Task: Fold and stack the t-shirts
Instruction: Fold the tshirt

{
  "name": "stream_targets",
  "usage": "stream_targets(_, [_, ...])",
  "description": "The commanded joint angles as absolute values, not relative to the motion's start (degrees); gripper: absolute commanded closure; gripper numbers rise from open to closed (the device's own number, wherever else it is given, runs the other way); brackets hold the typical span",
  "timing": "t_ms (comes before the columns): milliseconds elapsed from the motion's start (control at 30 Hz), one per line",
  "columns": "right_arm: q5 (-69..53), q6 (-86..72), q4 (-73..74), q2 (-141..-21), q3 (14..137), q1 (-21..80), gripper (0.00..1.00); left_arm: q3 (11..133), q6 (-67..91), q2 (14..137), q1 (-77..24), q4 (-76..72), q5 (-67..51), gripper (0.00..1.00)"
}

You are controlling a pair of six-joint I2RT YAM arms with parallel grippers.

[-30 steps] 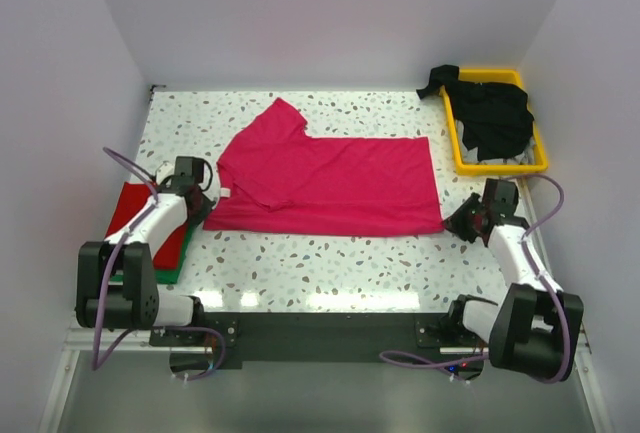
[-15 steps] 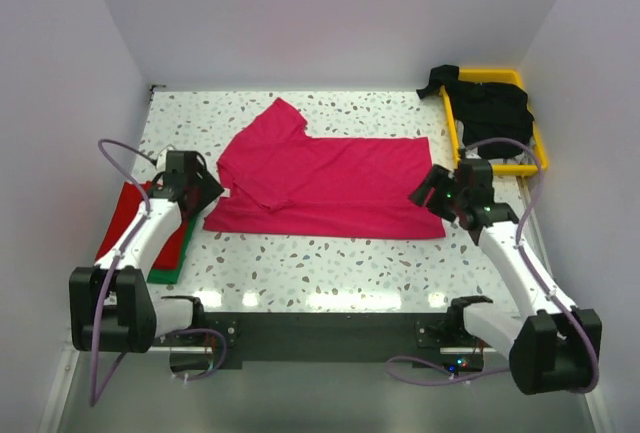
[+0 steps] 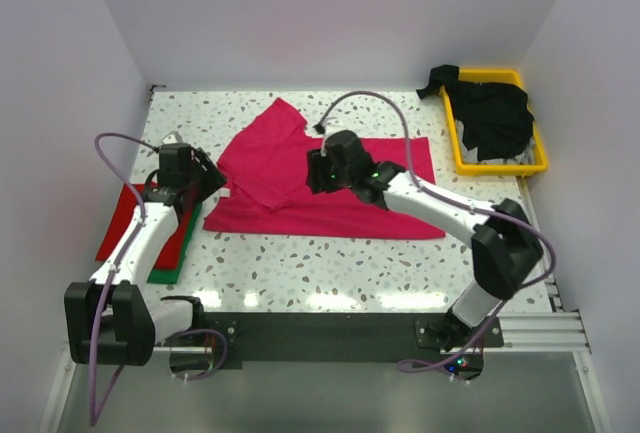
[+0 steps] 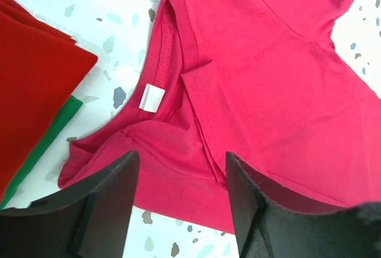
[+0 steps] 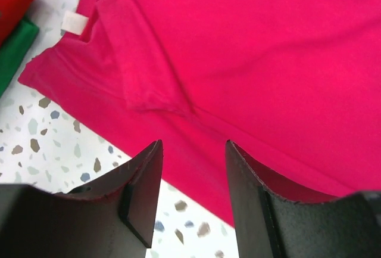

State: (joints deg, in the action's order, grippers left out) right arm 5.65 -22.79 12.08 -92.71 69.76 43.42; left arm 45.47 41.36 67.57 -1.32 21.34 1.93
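Hovering over pink t-shirt's (image 4: 268,91) collar edge, left tool (image 4: 181,162) gapes.

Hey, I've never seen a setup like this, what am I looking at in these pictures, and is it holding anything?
It is two robot arms bolted at the near edge of a speckled table. The wide picture comes from a fixed camera above and behind them. The two close-ups come from a camera on each wrist, so the dark shapes at the bottom are that arm's own fingers. A magenta-pink t-shirt lies flat in the middle. At the left, a folded red shirt sits on a green shirt. A yellow tray at the far right holds black shirts. The left pincer and right pincer both hang open over that t-shirt, holding nothing.
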Motion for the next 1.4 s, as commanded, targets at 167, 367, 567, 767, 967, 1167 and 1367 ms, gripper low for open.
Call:
stream_targets(167, [9.05, -12.84, 10.46, -110.29, 87.78, 52.99, 0.52, 43.59, 45.43, 73.46, -1.58, 15.65, -1.58, 0.45])
stream_targets(367, [9.58, -10.11, 11.51, -118.20, 93.86, 55.28, 0.52, 43.94, 47.37, 74.62, -1.58, 14.59, -2.55, 0.47])
stream_targets(567, [9.76, -7.91, 12.56, -122.16, 96.41, 55.72, 0.52, 44.82, 48.08, 74.71, -1.58, 14.94, -2.73, 0.47])
stream_targets(767, [9.23, -7.12, 13.62, -124.19, 96.86, 55.72, 0.53, 46.49, 47.99, 76.20, -1.49, 15.47, -1.85, 0.46])
stream_targets(967, [8.88, -7.03, 13.36, -124.89, 96.33, 55.81, 0.57, 48.16, 48.25, 78.74, -1.49, 15.12, -2.20, 0.46])
stream_targets(1167, [9.49, -6.68, 13.71, -125.33, 96.59, 55.81, 0.67, 49.04, 49.04, 81.65, -1.58, 14.68, -2.20, 0.46])
stream_targets(1367, [8.09, -6.42, 13.19, -124.72, 95.54, 55.81, 0.65, 49.39, 49.74, 83.58, -1.58, 13.97, -1.85, 0.46])
